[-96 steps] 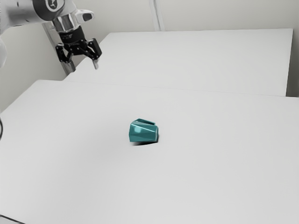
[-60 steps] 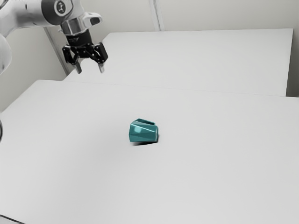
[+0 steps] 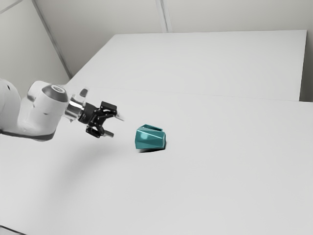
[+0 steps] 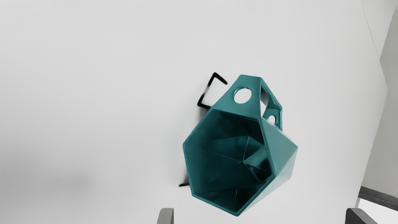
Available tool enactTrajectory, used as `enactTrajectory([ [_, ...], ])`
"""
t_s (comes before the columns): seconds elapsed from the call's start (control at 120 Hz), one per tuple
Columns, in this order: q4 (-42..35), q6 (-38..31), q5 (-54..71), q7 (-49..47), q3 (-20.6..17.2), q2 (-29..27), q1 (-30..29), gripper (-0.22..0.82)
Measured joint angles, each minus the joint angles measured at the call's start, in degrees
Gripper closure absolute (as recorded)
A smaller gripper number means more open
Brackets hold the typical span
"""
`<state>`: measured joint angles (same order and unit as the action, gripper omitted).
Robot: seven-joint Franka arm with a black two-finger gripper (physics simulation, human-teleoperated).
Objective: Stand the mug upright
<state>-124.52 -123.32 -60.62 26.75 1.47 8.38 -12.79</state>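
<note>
Lying on its side on the white table, the teal mug is situated toward the exterior view's right of your gripper, near but untouched. Your two fingers stand spread, with the mug's open mouth facing them.

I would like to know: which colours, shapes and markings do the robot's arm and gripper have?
The arm is white with rounded segments, a grey cap bearing a round marking, and a silvery section before the gripper, which is black, angular and two-fingered, with grey fingertips.
</note>
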Motion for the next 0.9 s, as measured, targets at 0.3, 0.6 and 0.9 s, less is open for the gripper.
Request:
enactTrajectory([
  [0.3, -1.91, -1.93, -15.92, 21.26, 1.68, 6.08, -0.16, 0.00],
  [0.6, -2.73, 4.78, -26.63, 34.61, 3.58, 6.70, 0.41, 0.00],
  [0.9, -2.30, 5.87, -25.81, 41.46, 2.79, 7.56, 3.74, 0.00],
])
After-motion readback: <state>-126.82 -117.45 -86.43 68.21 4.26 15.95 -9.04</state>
